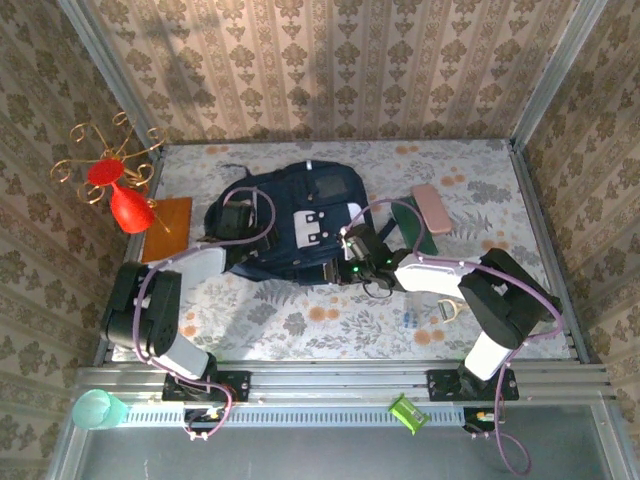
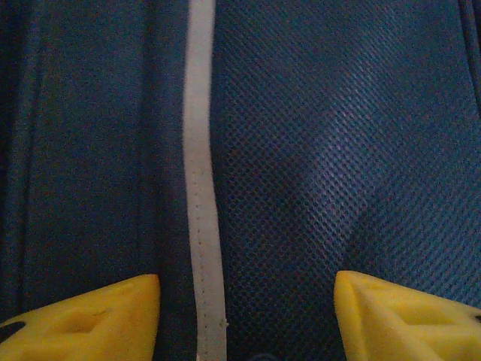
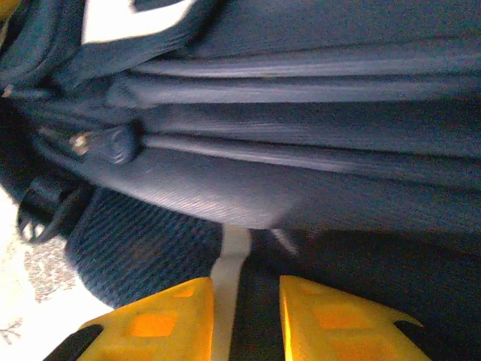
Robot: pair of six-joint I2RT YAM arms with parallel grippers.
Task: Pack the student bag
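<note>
The bag [image 1: 290,215] is lying mid-table. The right gripper [image 3: 246,301] is part open at its near edge; the left gripper [image 2: 244,316], jaws spread, is hovering over its fabric. Opening is apparently proceeding; the zip pull [image 3: 113,143] is needing capture next.

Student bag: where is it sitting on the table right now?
Top external view: the student bag lies centred on the table, between the orange board on its left and the pink case on its right.
</note>
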